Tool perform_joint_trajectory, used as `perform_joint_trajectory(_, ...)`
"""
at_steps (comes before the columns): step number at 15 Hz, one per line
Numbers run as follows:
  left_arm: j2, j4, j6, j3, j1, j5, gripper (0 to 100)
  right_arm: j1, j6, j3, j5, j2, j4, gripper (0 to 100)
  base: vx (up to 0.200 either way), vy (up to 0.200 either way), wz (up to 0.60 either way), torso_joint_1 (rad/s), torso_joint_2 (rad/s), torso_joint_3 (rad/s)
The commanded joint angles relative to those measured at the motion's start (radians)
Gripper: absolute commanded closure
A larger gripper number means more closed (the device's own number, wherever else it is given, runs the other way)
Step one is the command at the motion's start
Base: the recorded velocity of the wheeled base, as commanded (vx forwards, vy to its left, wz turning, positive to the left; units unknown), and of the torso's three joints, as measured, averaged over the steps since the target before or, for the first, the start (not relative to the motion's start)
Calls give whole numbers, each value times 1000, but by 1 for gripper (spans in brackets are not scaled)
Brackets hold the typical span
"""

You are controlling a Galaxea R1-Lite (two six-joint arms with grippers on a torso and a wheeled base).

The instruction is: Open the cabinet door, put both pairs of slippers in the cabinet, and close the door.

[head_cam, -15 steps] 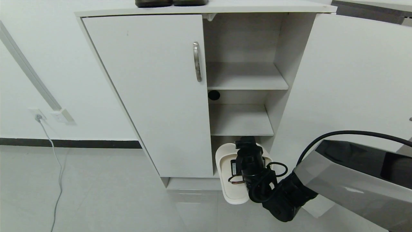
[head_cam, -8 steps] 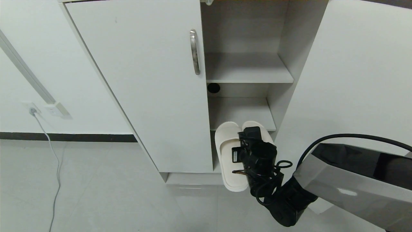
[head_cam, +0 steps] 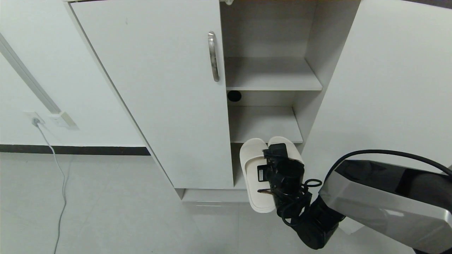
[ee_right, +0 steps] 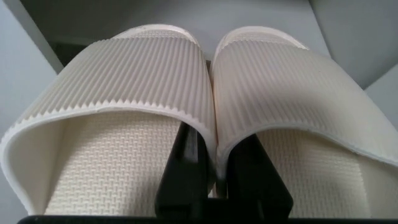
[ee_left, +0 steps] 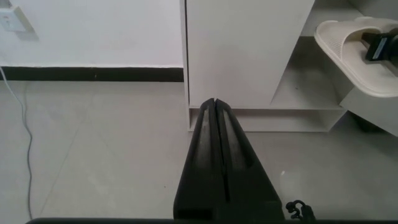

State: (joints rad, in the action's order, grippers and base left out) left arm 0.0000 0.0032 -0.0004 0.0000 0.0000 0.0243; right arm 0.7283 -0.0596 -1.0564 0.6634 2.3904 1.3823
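Our right gripper [head_cam: 274, 151] is clamped on two white slippers [head_cam: 252, 169], seemingly at the cabinet [head_cam: 270, 76]'s lowest opening. Right door [head_cam: 388, 88] open, left door [head_cam: 159, 88] shut. Left gripper [ee_left: 214, 109] jaws are pressed together.

The right hand [head_cam: 274, 152] hides much of the white slippers [head_cam: 252, 169], especially the right one.

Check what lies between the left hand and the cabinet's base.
Only bare grey floor. In the left wrist view, the shut left hand points at the cabinet base, with nothing lying on the stretch between them.
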Motion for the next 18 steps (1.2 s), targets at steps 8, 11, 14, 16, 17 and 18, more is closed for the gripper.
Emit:
perform_joint_trajectory(8,2,0,0,0,0,0,100,0,-3,-7,-1,-11,-6,100,200,0,0,2,4,2)
perform_joint_trajectory(11,2,0,-1,0,0,0,100,-1,-5,-16,-5,-2,-19,100,200,0,0,2,2,-1)
perform_joint_trajectory(14,2,0,-1,0,0,0,100,-13,-5,-68,-8,12,-26,100,67,0,0,2,2,1)
perform_joint_trajectory(16,2,0,-3,0,0,0,100,-21,0,-94,-22,21,-69,100,0,0,0,0,0,0)
perform_joint_trajectory(17,2,0,-3,0,0,0,100,-33,3,-136,-22,39,-88,100,0,0,0,0,0,0)
perform_joint_trajectory(18,2,0,-3,0,0,0,100,-46,4,-185,-22,61,-112,100,0,0,0,0,0,0)
